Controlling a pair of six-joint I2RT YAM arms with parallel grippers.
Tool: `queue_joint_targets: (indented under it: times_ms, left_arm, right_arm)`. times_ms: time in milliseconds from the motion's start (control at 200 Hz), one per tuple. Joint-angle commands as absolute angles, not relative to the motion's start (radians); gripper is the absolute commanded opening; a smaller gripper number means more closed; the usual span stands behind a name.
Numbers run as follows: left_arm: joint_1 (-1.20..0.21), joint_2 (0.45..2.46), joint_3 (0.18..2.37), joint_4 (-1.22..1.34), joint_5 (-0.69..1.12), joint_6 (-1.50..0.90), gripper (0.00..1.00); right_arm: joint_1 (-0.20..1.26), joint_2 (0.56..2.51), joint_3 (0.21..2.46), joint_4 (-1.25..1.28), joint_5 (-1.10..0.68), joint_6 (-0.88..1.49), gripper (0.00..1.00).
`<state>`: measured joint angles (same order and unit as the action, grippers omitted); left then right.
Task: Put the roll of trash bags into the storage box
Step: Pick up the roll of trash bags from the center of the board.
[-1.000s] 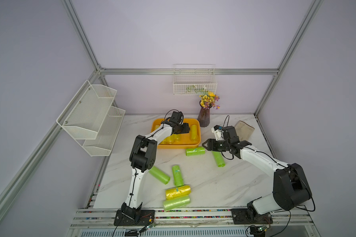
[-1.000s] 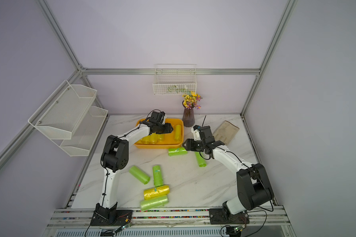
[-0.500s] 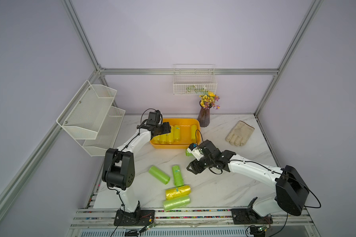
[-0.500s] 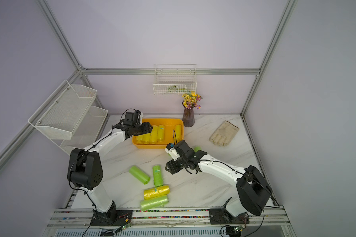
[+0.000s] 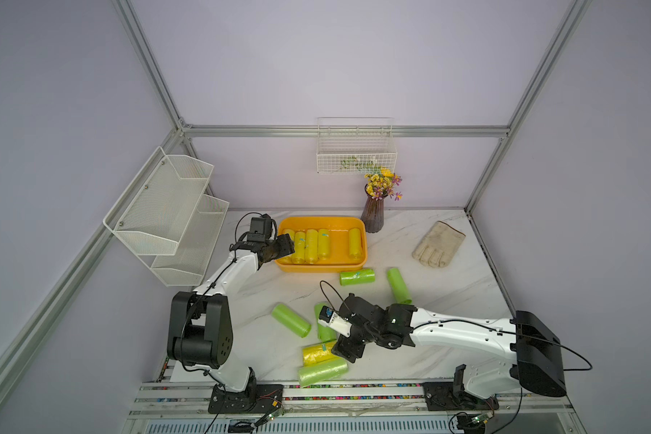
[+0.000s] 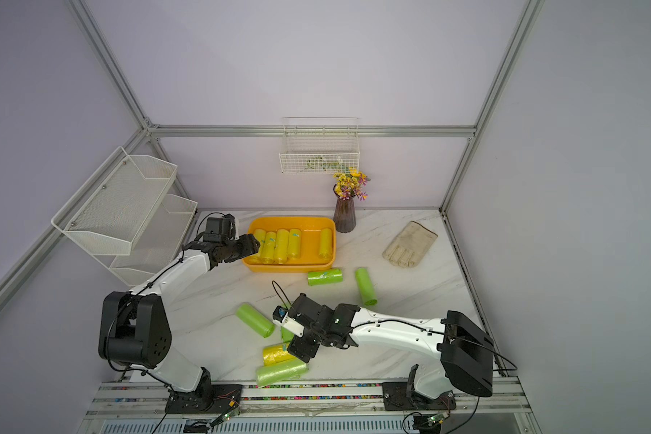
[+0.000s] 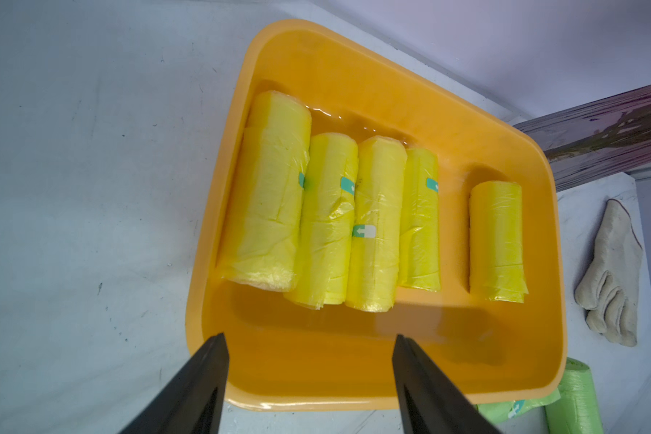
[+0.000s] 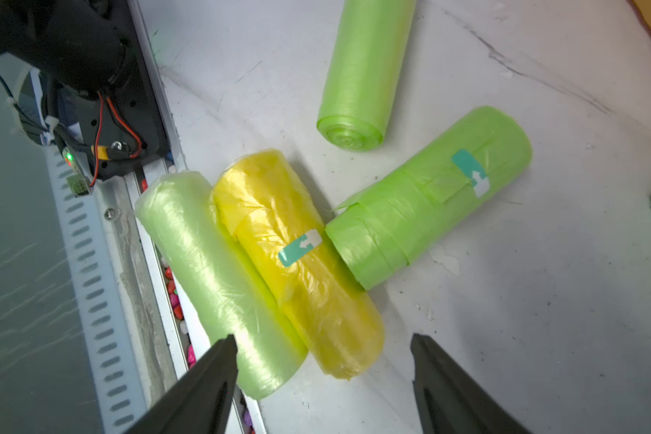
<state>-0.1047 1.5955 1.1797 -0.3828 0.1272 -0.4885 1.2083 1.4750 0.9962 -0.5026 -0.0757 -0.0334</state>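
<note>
- In both top views the storage box (image 5: 322, 267) sits just below the middle of the frame on the marble table (image 5: 448, 293). Five yellow rolls (image 5: 311, 246) lie in it, four side by side at its left and one apart at its right.
- The left gripper (image 5: 287, 245) is at the box's left end, over the rim. How far it is spread cannot be judged from here.
- At lower centre the right gripper (image 5: 348, 350) hangs over the yellow roll of trash bags (image 5: 315, 354). That roll lies on the table well apart from the box, against a pale green roll (image 5: 322, 371) at the table's front edge.
- Four more green rolls (image 5: 291, 319) lie loose: one left of the right wrist, one half hidden beneath it, and two just below the box's lower right corner.
- A glove (image 5: 438, 244) lies at the right of the table, and a vase (image 5: 373, 218) of flowers stands by the box's upper right corner. A wire basket (image 5: 356, 150) hangs on the back wall and a mesh rack (image 5: 166, 210) on the left wall.
- Left wrist view: the left gripper's fingers (image 7: 200, 383) stand wide apart with nothing between them, over one end of the box. The five yellow rolls lie beyond on its floor.
- Right wrist view: the right gripper's fingers (image 8: 203, 387) are spread wide and grip nothing. One end of the yellow roll of trash bags (image 8: 290, 255) shows in the gap between them. The pale green roll (image 8: 211, 270) is pressed along one of its sides, and the end of a green roll bearing a teal sticker butts against the other.
</note>
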Motion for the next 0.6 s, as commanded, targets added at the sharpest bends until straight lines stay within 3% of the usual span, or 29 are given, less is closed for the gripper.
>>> queue_joint_targets:
  times_ms: [0,280,595]
  left_arm:
    - [-0.091,1.533,1.164,-0.345,0.143,-0.500,0.70]
    - [-0.081,1.469,1.083,-0.301,0.155,-0.515,0.71]
    - [-0.073,1.431,1.049,-0.304,0.145,-0.513,0.72]
  right_arm:
    - [1.294,1.502,1.025,-0.542,0.057,-0.102,0.80]
    - [1.416,1.587,1.053,-0.540,0.188,-0.152,0.82]
    - [1.424,1.707,1.109,-0.502,0.386,-0.162,0.83]
